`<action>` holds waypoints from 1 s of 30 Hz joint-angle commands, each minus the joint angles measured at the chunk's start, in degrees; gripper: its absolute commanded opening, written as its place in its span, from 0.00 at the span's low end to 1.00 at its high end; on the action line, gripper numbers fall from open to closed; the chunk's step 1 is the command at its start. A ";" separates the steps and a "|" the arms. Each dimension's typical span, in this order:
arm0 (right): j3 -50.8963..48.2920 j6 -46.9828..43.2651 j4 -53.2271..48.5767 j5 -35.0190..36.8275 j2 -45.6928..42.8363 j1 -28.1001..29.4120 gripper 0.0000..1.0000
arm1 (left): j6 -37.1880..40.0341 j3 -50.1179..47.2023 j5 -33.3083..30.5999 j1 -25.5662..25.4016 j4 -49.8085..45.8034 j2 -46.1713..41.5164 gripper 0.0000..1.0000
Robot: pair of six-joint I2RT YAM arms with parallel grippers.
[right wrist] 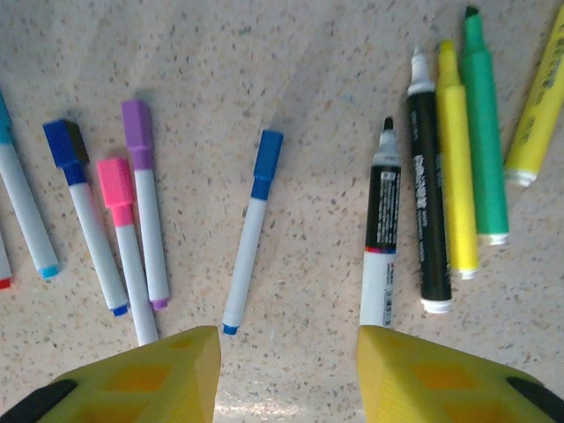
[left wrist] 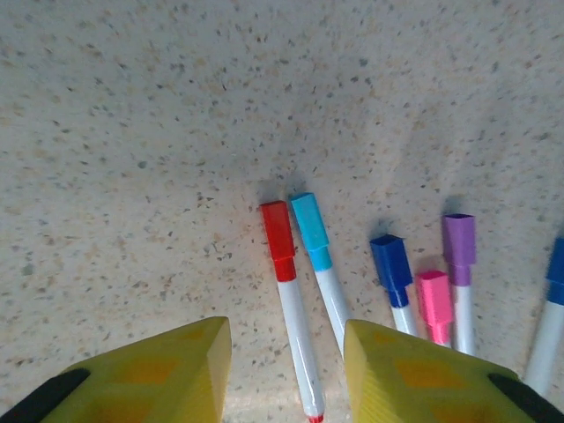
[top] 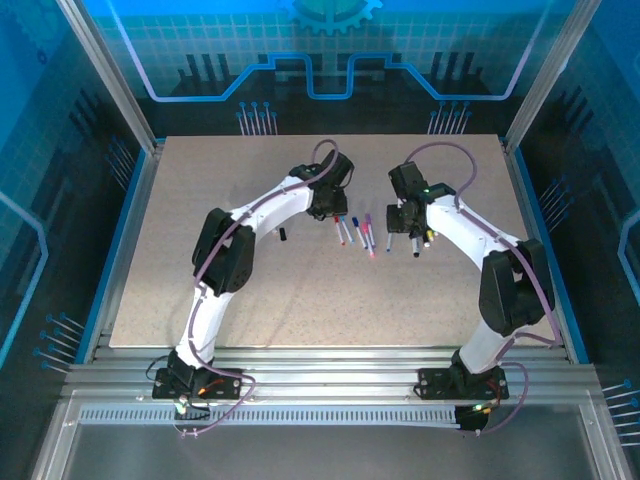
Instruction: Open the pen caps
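Note:
Thin white pens lie side by side on the speckled table (top: 200,200), each with its cap on: red cap (left wrist: 276,227), light-blue cap (left wrist: 308,227), dark-blue cap (left wrist: 390,264), pink cap (left wrist: 433,300), purple cap (left wrist: 458,242). My left gripper (left wrist: 286,370) is open, and the red pen's body shows in the gap between its yellow fingers. Just right of this row lies another blue-capped pen (right wrist: 267,159). My right gripper (right wrist: 289,370) is open over bare table between that pen and a black-and-white marker (right wrist: 382,238). From above, the left gripper (top: 325,205) and right gripper (top: 408,225) flank the pens (top: 355,235).
Right of the thin pens lie thicker markers with bare tips: a black one (right wrist: 427,194), a yellow one (right wrist: 454,159), a green one (right wrist: 483,132) and a yellow highlighter (right wrist: 538,106). A small dark piece (top: 283,234) lies on the table left of the pens.

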 commanded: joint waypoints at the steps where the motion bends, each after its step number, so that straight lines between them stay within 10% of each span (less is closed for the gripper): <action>1: -1.31 1.12 0.78 -3.42 -1.01 0.45 0.45 | -1.80 3.04 0.37 -0.07 -2.10 2.98 0.38; 30: -0.66 1.36 2.80 -8.33 2.60 0.55 0.43 | -2.26 7.93 -1.44 0.06 -4.43 10.50 0.35</action>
